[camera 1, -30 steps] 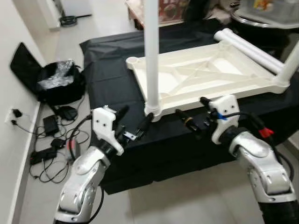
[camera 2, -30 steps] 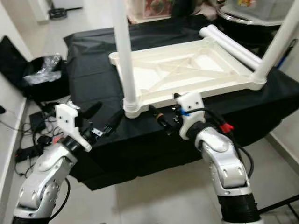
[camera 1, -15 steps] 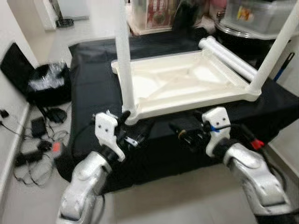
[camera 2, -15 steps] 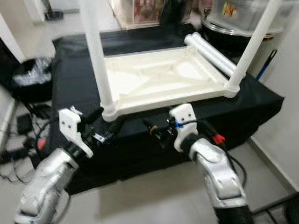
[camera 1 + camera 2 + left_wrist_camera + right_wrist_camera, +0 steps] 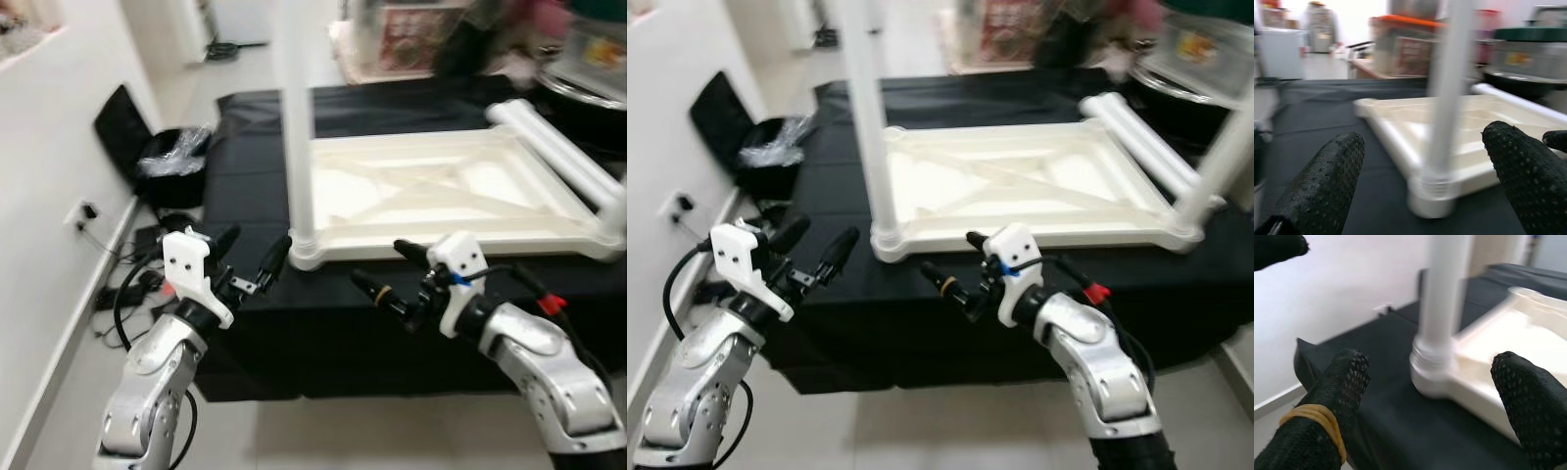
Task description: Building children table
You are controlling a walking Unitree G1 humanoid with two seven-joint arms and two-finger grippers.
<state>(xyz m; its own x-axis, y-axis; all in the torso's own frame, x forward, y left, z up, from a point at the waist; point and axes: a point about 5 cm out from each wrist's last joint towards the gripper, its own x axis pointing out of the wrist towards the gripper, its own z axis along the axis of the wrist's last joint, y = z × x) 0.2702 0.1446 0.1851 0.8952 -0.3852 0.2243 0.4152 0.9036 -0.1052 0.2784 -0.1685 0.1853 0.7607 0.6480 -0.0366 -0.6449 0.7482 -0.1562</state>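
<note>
A white plastic children's table top (image 5: 441, 191) lies upside down on a table draped in black cloth (image 5: 255, 147). One white leg (image 5: 295, 117) stands upright in its near left corner socket (image 5: 306, 250), and another leg (image 5: 1227, 157) rises at the near right corner. Two loose white legs (image 5: 549, 147) lie along the far right side. My left gripper (image 5: 250, 257) is open and empty, just left of the corner socket. My right gripper (image 5: 380, 264) is open and empty, just right of it. In both wrist views the leg base (image 5: 1432, 196) (image 5: 1432, 367) sits between the black fingers (image 5: 1322, 181) (image 5: 1528, 396).
A black bag (image 5: 167, 162) with clear plastic lies on the floor at the left, with cables (image 5: 127, 284) and a wall socket (image 5: 83, 211) beside it. Storage boxes (image 5: 411, 49) stand behind the table. Bare floor (image 5: 323, 431) lies in front of the table.
The whole picture has shifted because the camera moved. Both grippers stay open and empty on either side of the near left corner leg.
</note>
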